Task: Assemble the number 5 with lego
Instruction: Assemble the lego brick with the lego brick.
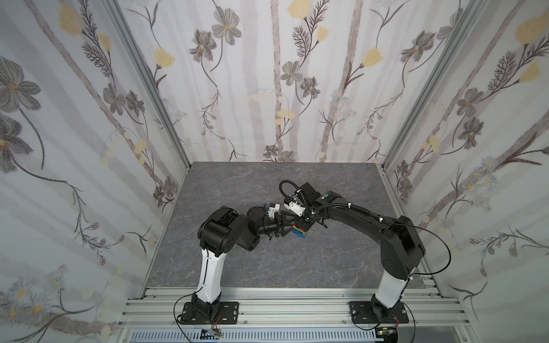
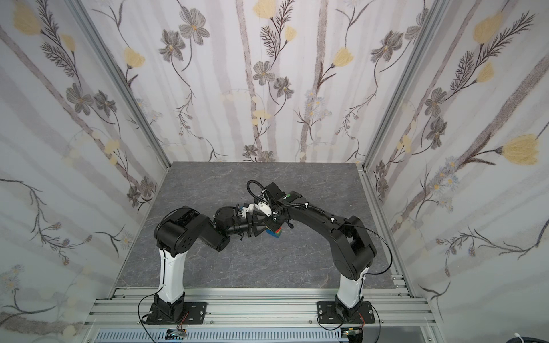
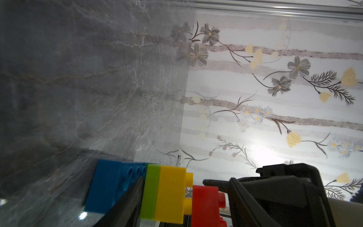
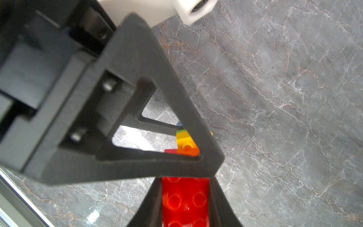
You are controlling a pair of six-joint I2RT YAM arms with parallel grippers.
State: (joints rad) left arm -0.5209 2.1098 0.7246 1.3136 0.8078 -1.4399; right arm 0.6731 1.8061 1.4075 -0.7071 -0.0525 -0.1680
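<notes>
Aluminium rail [image 1: 297, 300] at the near edge; in both top views the number 5 [image 1: 300, 232] stands mid-table [image 1: 237, 267], left gripper [image 1: 288, 227] at its left, right gripper [image 1: 306, 223] on top. Left wrist view: blue brick [image 3: 104, 186] on the table, then lime-green brick [image 3: 150, 192], yellow brick [image 3: 170, 194] and red brick [image 3: 205, 206]; left jaws straddle the stack, and I cannot tell whether they grip it. Right wrist view: right jaws narrow, clamped on the red brick.
</notes>
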